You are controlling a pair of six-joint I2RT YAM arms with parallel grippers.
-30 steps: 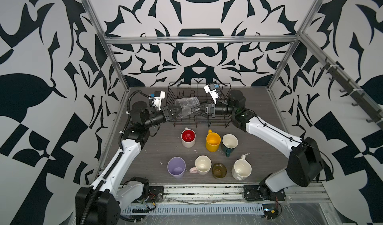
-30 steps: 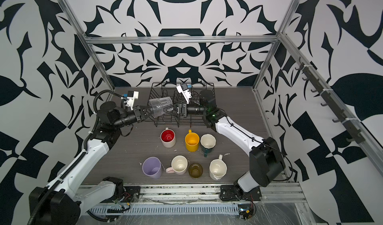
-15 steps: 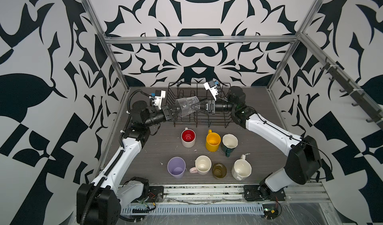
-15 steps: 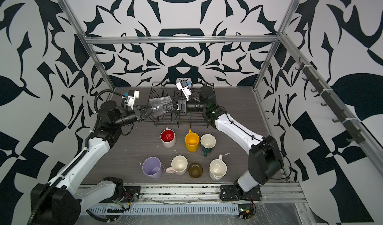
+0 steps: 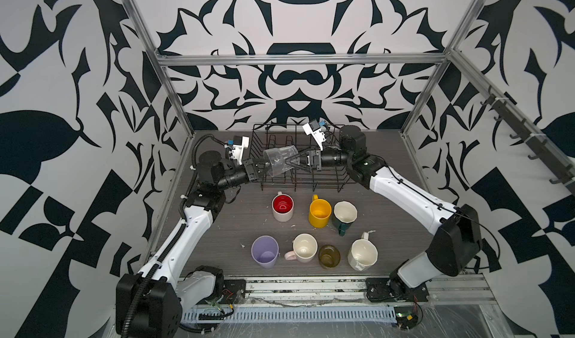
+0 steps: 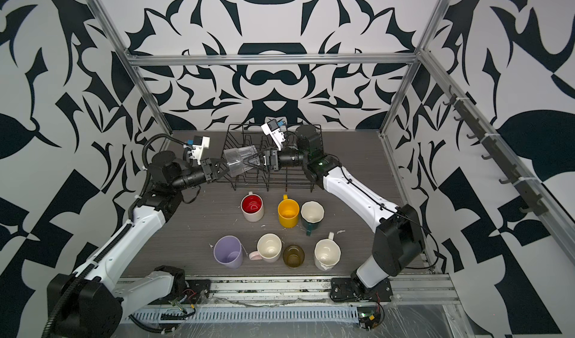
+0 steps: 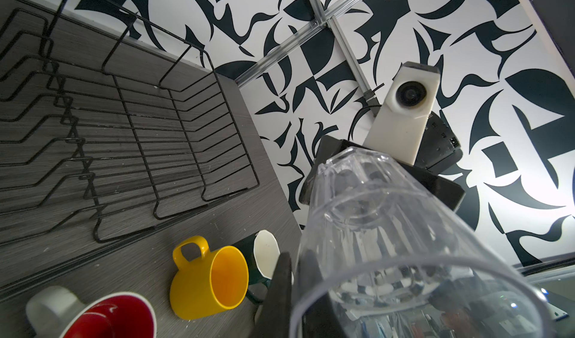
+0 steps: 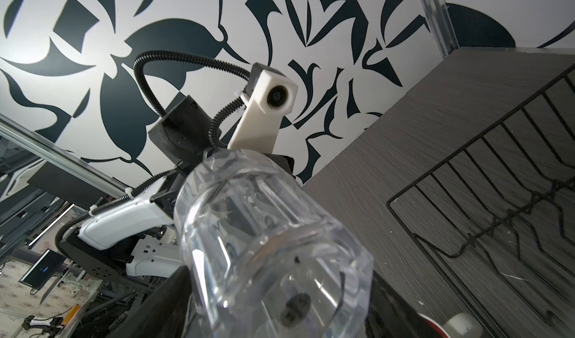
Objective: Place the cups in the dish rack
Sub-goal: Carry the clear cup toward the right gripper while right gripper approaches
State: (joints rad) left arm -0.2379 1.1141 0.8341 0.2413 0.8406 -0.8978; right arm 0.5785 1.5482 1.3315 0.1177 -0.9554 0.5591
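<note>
The clear glass (image 5: pixel 280 162) (image 6: pixel 239 162) lies sideways in the air over the left end of the black wire dish rack (image 5: pixel 323 182) (image 6: pixel 286 181). My left gripper (image 5: pixel 263 168) (image 6: pixel 222 165) (image 7: pixel 295 258) is shut on its rim. My right gripper (image 5: pixel 289 163) (image 6: pixel 249 162) (image 8: pixel 280 277) has its fingers spread wide round the glass's base, touching it on both sides. Standing on the table are a red-lined mug (image 5: pixel 282 207), yellow mug (image 5: pixel 320 212), dark green mug (image 5: pixel 343 215), lilac tumbler (image 5: pixel 264 251), cream mug (image 5: pixel 305 247), olive glass (image 5: pixel 329 256) and white faceted mug (image 5: pixel 363 254).
The rack stands at the back of the grey table (image 5: pixel 242 221), close to the patterned rear wall, with upright dividers along its left half. Metal frame posts (image 5: pixel 174 103) stand at the back corners. Small white crumbs dot the table among the cups.
My right gripper has edged slightly toward the glass and narrowed its jaws a little round the base. The left gripper and the glass have hardly moved.
</note>
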